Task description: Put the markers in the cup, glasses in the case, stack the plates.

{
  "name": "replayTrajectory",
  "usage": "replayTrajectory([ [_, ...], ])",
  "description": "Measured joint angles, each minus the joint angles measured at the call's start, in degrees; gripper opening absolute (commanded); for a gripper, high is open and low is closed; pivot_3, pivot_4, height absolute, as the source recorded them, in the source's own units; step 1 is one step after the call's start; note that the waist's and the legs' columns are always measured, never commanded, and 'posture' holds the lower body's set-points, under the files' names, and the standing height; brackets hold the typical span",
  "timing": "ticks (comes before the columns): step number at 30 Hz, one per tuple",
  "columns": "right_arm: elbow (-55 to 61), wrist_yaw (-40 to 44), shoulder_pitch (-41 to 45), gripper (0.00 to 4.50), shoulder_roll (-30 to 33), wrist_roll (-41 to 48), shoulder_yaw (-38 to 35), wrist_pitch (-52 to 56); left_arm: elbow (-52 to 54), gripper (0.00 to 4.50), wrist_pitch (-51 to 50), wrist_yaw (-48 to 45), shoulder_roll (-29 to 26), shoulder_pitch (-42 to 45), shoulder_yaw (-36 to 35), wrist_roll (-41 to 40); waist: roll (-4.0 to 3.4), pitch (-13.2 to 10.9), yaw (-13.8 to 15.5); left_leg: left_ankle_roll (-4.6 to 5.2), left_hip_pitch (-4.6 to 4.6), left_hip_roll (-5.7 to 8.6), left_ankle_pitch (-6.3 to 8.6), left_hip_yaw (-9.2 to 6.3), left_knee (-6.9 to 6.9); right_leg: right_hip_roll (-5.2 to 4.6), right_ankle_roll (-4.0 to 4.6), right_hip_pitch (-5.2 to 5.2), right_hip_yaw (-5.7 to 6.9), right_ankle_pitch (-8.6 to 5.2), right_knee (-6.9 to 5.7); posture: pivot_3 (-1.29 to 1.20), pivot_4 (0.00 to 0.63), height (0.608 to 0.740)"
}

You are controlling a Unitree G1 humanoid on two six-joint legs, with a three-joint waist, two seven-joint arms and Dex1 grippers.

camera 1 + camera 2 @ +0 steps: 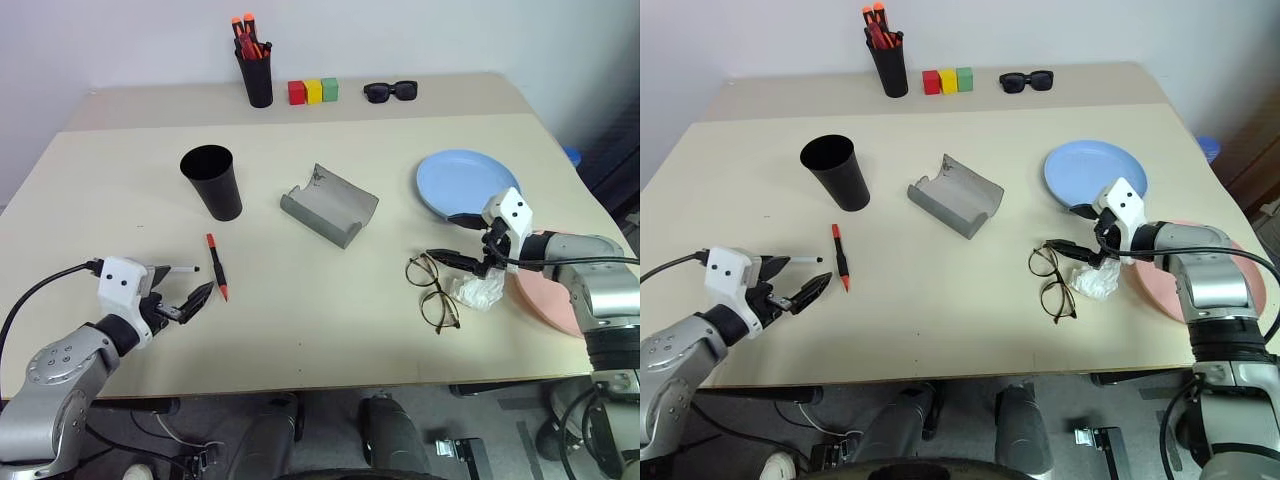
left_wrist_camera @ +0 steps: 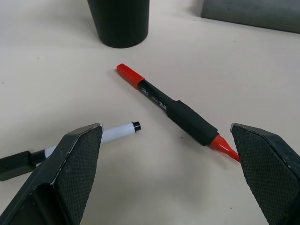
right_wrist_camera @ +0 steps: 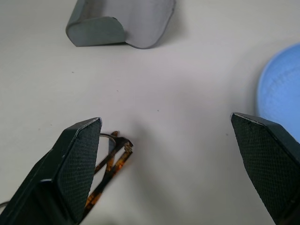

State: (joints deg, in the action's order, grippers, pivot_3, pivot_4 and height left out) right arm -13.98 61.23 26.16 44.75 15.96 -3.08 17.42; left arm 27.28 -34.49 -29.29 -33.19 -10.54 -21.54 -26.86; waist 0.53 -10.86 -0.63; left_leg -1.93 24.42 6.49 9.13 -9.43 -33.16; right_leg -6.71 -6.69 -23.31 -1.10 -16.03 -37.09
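Right now both sets of fingers are standing wide open and gripping nothing. On the surface (image 1: 300, 330), the left gripper (image 1: 190, 303) is hovering at about seven o'clock, with the red-ended marker (image 1: 216, 266) and the pale marker (image 1: 180, 269) lying just beyond it. At twelve o'clock from them the cup (image 1: 212, 182) is standing upright. The case (image 1: 328, 204) is lying open near centre. The right gripper (image 1: 462, 240) is hanging over the glasses (image 1: 432, 290), between the blue plate (image 1: 466, 186) and pink plate (image 1: 545, 300).
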Motion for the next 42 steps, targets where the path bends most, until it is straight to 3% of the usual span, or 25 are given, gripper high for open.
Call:
replayTrajectory([
  [14, 4.1, -1.0, 0.4, 4.49, -1.6, 0.2, 0.2, 2.5, 0.2, 4.50, -0.7, 1.4, 0.7, 1.9, 0.6, -0.1, 0.00, 0.0, 0.0, 0.00, 0.00, 0.00, 0.00, 0.00, 0.00, 0.01, -0.01, 0.00, 0.00, 0.01, -0.01, 0.00, 0.150, 0.740],
  [29, 16.0, -5.1, 1.1, 4.49, -11.0, 1.2, 6.2, 6.4, 0.4, 4.50, -4.3, 8.5, 3.4, 9.4, 6.1, 1.4, 0.00, 0.0, 0.0, 0.00, -0.01, 0.00, -0.01, -0.03, -0.03, 0.17, -0.17, 0.00, -0.01, 0.10, -0.03, 0.00, 0.150, 0.740],
  [36, 22.9, -9.2, 0.8, 4.49, -16.2, -1.1, 12.8, 6.9, -1.9, 4.50, -14.9, 17.5, 9.3, 19.6, 11.2, 3.3, 0.08, 0.0, 0.1, -0.01, -0.01, 0.01, -0.01, -0.11, -0.12, 0.24, -0.37, 0.06, 0.02, 0.23, -0.05, 0.00, 0.150, 0.740],
  [42, 22.8, -11.1, -1.3, 4.49, -18.9, -3.8, 17.0, 3.6, -1.7, 4.50, -29.0, 28.1, 17.0, 27.1, 9.1, 2.9, 0.10, 0.0, 0.0, -0.04, -0.01, 0.00, -0.04, -0.15, -0.14, 0.29, -0.58, 0.03, 0.04, 0.34, -0.11, 0.00, 0.150, 0.740],
])
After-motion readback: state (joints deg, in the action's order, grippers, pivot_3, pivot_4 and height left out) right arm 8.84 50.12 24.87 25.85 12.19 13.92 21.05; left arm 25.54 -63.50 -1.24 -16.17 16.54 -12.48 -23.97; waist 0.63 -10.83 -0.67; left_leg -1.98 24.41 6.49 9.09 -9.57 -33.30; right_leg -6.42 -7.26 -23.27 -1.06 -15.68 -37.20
